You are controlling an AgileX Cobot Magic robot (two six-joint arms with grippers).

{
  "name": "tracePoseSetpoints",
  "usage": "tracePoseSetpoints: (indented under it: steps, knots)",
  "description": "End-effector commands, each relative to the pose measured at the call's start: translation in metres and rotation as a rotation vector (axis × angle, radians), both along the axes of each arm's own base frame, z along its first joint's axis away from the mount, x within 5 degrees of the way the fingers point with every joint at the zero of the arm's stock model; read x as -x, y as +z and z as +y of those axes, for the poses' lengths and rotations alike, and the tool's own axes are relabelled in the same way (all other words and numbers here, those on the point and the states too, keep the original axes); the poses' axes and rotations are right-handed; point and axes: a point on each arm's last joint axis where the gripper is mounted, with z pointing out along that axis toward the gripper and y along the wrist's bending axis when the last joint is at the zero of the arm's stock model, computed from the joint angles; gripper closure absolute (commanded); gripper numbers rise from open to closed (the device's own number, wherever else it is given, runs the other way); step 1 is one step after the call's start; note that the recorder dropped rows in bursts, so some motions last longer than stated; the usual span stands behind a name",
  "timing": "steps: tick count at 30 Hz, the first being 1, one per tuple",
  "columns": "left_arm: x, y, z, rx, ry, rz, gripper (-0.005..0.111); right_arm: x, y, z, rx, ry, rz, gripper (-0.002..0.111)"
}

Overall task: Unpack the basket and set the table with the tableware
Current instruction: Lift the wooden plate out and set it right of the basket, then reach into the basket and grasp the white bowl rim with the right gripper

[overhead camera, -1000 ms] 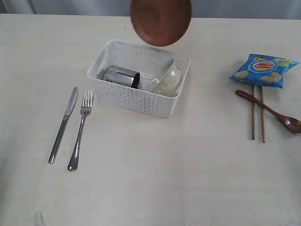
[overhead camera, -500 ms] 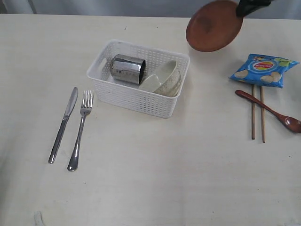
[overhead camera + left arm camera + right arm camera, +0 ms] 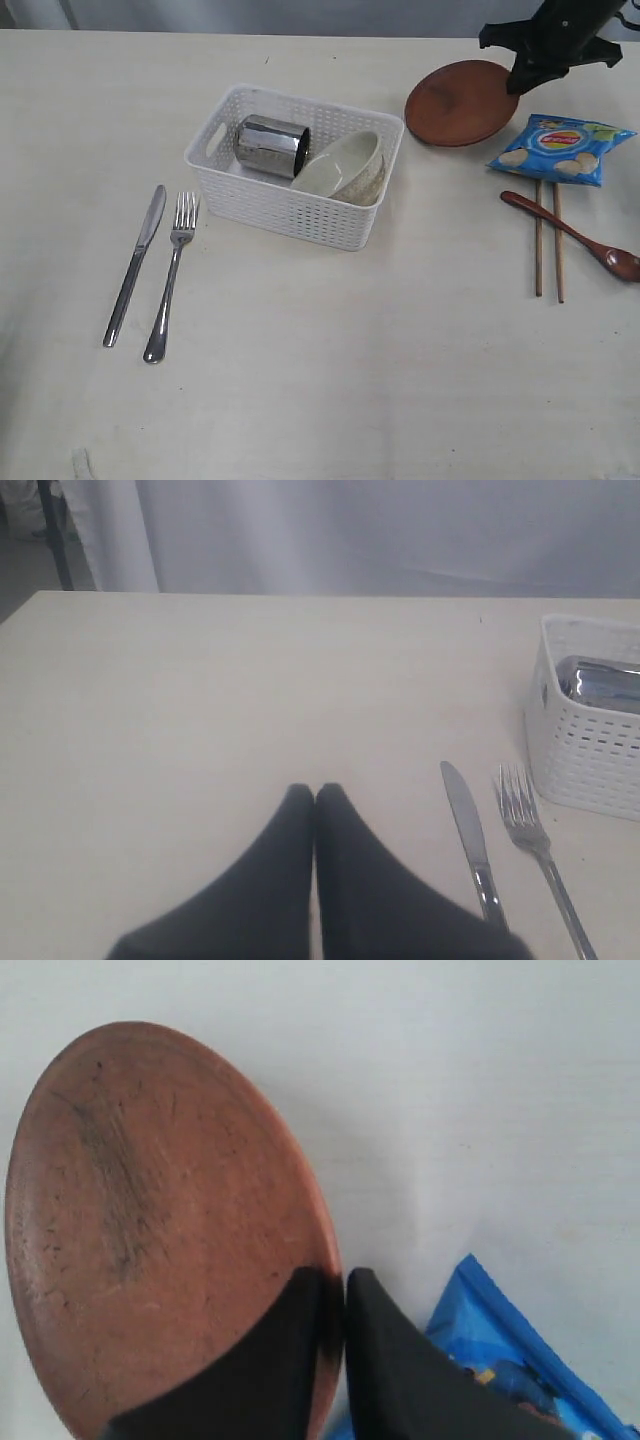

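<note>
Pale beige table (image 3: 320,400), faint grain, grey curtain behind.

Right gripper (image 3: 338,1290): jaws clamped on the rim of the plate (image 3: 460,103), one finger over the top face and one at the edge. An edge pinch suits a flat disc that offers no other purchase. The plate hangs low over the table, out from the jaws toward the basket (image 3: 290,215). Cannot tell whether it fully rests or is slightly tilted. The chip bag (image 3: 562,148) lies just beside the jaws on the side away from the plate, so the set-down spot keeps clear of it. The chopsticks (image 3: 538,240) and spoon (image 3: 570,235) lie past the bag, apart from the jaws.

Left gripper (image 3: 315,800): jaws together, nothing between them, parked above bare table. The knife (image 3: 135,265) and fork (image 3: 172,280) lie side by side to the right of its tips, with the basket wall beyond them.

Inside the basket: cup (image 3: 270,147) on its side, bowl (image 3: 340,165) tipped against the wall nearer the plate.

Judgement: plate placement in hand; release is next, and cup and bowl are not yet unpacked.
</note>
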Motion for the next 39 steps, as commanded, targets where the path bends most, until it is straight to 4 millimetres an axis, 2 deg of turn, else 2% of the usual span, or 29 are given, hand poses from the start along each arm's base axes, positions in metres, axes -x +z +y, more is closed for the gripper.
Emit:
tracePoseSetpoints:
  steps: [1,3,6,10,14,18,22,24,27,30,35,39]
  knots:
    - [0.0,0.0,0.0,-0.011,0.002,-0.01,0.107,0.001,0.003,-0.011,0.014,-0.031,0.009,0.074]
    - [0.0,0.0,0.0,-0.011,0.002,-0.01,0.107,0.003,0.006,-0.013,0.01,-0.058,0.024,0.061]
    - [0.0,0.0,0.0,-0.011,0.002,-0.01,0.107,0.006,0.019,-0.013,0.016,-0.053,0.018,0.058]
    - [0.0,0.0,0.0,-0.011,0.002,-0.01,0.107,0.015,0.057,-0.013,0.014,-0.048,-0.039,0.058]
    - [0.0,0.0,0.0,-0.011,0.002,-0.01,0.107,0.03,0.105,-0.002,-0.026,-0.029,-0.117,0.058]
    - [0.0,0.0,0.0,-0.011,0.002,-0.01,0.107,0.049,0.147,0.03,-0.112,0.056,-0.184,0.064]
    - [0.0,0.0,0.0,-0.011,0.002,-0.01,0.107,0.077,0.177,0.089,-0.139,0.323,-0.237,0.082]
    - [0.0,0.0,0.0,-0.011,0.002,-0.01,0.107,0.092,0.184,0.122,-0.122,0.492,-0.254,0.083]
    - [0.0,0.0,0.0,-0.011,0.002,-0.01,0.107,0.118,0.184,0.17,-0.09,0.762,-0.244,0.071]
    - [0.0,0.0,0.0,-0.011,0.002,-0.01,0.107,0.139,0.178,0.213,-0.092,0.908,-0.239,0.058]
    - [0.0,0.0,0.0,-0.011,0.002,-0.01,0.107,0.162,0.155,0.262,-0.062,1.05,-0.187,0.058]
    - [0.0,0.0,0.0,-0.011,0.002,-0.01,0.107,0.168,0.119,0.289,0.069,1.129,-0.121,0.058]
